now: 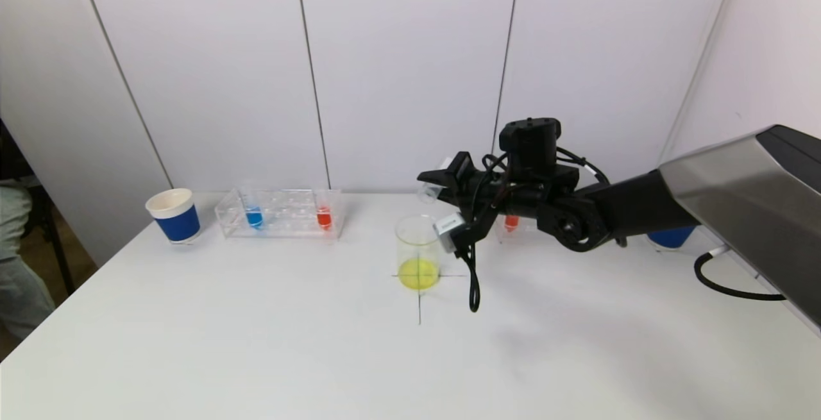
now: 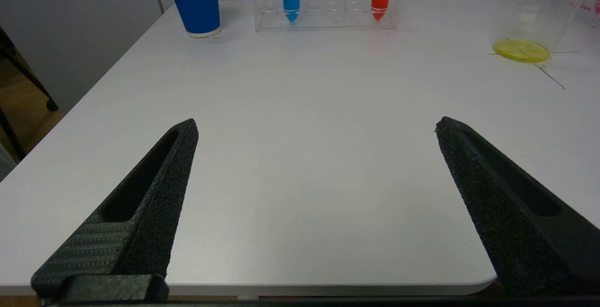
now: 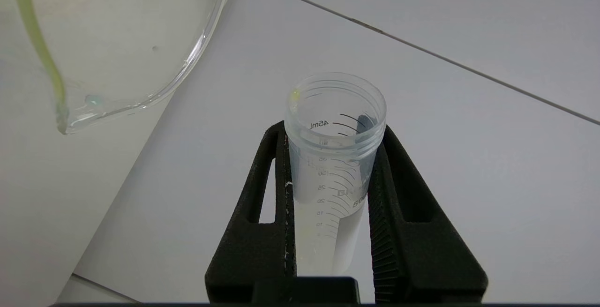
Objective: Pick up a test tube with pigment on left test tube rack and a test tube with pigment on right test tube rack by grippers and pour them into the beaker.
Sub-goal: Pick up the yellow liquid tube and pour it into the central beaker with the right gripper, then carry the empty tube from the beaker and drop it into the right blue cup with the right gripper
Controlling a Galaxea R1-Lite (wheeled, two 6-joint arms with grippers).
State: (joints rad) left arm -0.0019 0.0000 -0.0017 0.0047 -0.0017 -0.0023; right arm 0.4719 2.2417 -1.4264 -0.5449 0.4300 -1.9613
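My right gripper (image 1: 441,184) is shut on a clear, empty test tube (image 1: 428,193), tilted with its mouth just above the rim of the beaker (image 1: 418,240). The beaker holds yellow liquid at its bottom. In the right wrist view the graduated tube (image 3: 333,166) sits between the gripper (image 3: 333,131) fingers, with the beaker rim (image 3: 187,58) close by. The left rack (image 1: 288,211) holds a blue tube (image 1: 254,217) and a red tube (image 1: 324,217). A red tube (image 1: 511,222) of the right rack peeks from behind the arm. My left gripper (image 2: 316,124) hangs open over the table's near edge.
A blue paper cup (image 1: 174,215) stands left of the left rack, and another blue cup (image 1: 670,237) shows behind my right arm. A black cable (image 1: 473,279) dangles beside the beaker. A person (image 1: 19,266) is at the table's left side.
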